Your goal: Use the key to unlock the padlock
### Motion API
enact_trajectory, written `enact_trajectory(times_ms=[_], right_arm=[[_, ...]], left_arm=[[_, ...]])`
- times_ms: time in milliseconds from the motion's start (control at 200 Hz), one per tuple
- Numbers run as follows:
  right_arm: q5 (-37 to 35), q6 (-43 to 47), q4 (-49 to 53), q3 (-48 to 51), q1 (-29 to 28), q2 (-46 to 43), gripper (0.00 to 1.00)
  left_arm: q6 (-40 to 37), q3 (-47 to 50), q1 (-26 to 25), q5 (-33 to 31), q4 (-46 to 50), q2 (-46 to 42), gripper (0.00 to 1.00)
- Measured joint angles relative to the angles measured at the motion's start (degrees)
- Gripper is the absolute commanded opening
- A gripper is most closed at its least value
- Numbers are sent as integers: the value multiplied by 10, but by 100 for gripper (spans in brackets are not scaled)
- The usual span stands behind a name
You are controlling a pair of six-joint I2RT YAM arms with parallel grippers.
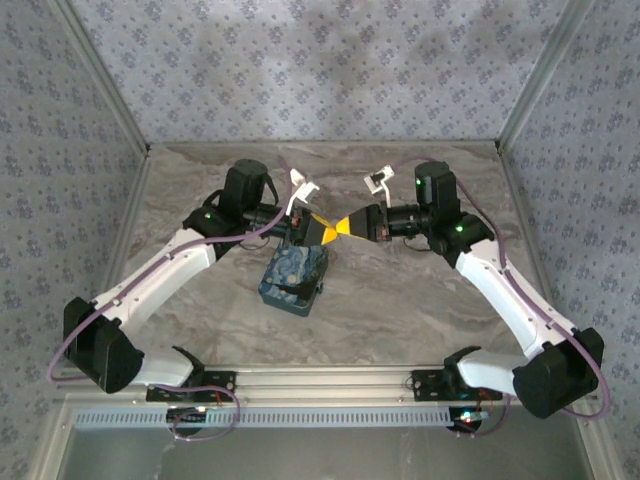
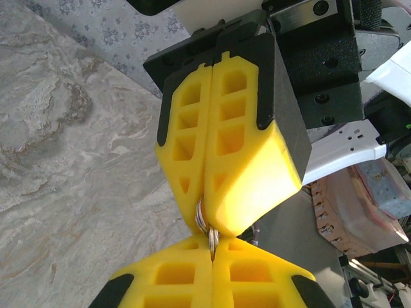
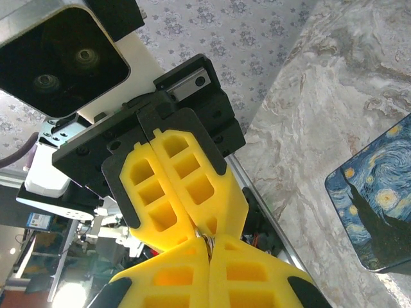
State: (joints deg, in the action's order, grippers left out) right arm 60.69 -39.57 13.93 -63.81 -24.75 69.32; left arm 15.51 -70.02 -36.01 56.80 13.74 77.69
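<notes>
1. The left hand (image 1: 322,230) and the right hand (image 1: 346,226) meet tip to tip above the middle of the bench (image 1: 400,300), their yellow fingers pointing at each other.
2. The left hand is closed, its two fingers pressed together. In the left wrist view a thin metal ring (image 2: 202,221) is pinched at the seam between them.
3. The right hand is closed too. The same view shows its fingertips touching those of the left hand, and the ring runs up into the seam between them.
4. Both hands therefore grip the ring, clear of the bench. I cannot tell from the little that shows whether it belongs to the key or the padlock.
5. A box (image 1: 293,275) with a blue and yellow swirl print lies on the bench just below the joined hands, apart from them.
</notes>
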Motion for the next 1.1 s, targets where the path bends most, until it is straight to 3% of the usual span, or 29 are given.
enact_trajectory(times_ms=[100,300,615,909,1099], right_arm=[[-6,2,-1,0,-2,0,0],[-27,0,-6,0,-2,0,0],[-28,-15,-21,1,1,-4,0],[-28,-28,-45,2,8,-4,0],[-28,-36,-57,3,9,-5,0]], left_arm=[[-3,-1,0,-3,3,0,22],[0,-3,0,-7,-2,-1,28],[4,-1,0,-20,-11,-7,16],[7,18,7,-22,-19,-14,21],[11,24,10,-22,-19,-15,16]])
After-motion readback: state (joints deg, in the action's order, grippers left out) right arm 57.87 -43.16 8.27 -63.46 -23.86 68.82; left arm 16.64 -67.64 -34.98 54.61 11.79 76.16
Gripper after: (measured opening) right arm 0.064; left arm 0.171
